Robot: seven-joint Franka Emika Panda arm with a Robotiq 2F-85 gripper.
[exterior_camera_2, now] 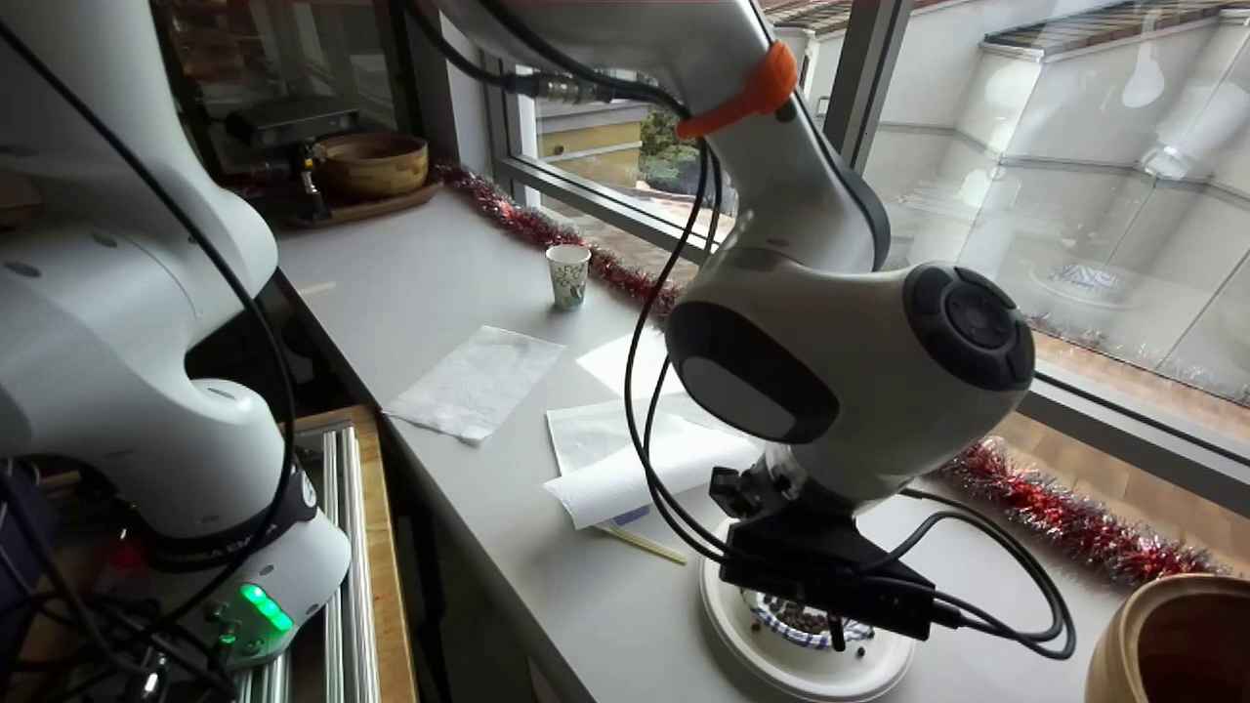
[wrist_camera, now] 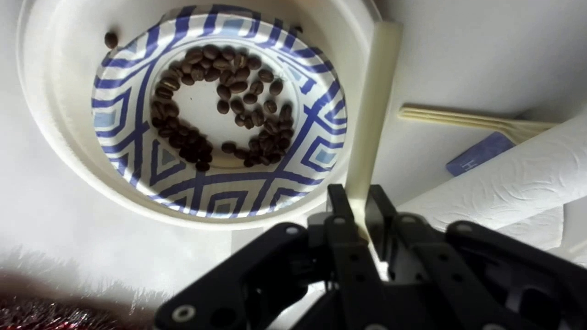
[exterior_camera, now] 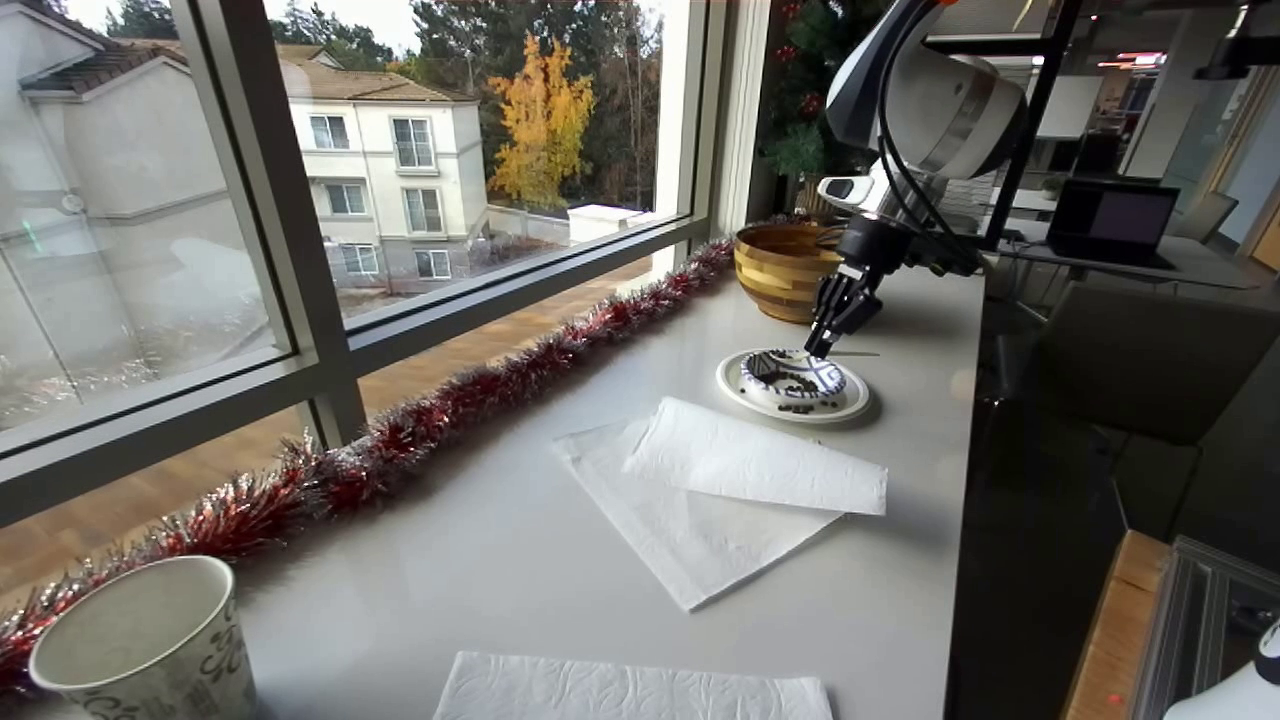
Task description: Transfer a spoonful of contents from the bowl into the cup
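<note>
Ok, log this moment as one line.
Gripper: shut on spoon, near bowl | spoon load: hidden | beans: mostly in bowl, some on plate | cup: upright, away from bowl, contents unclear

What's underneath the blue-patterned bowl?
A white plate; its rim shows beyond the bowl, and in the wrist view stray dark beans lie on it. The plate's middle is covered by the bowl, so whether any beans sit trapped there can't be seen.

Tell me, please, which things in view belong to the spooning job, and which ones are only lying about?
For the job: patterned bowl on its white plate, coffee beans in it, paper cup, pale spoon between the fingers, its scoop hidden.

Lying about: tinsel, paper towels, two wooden bowls, spare pale utensils.
</note>
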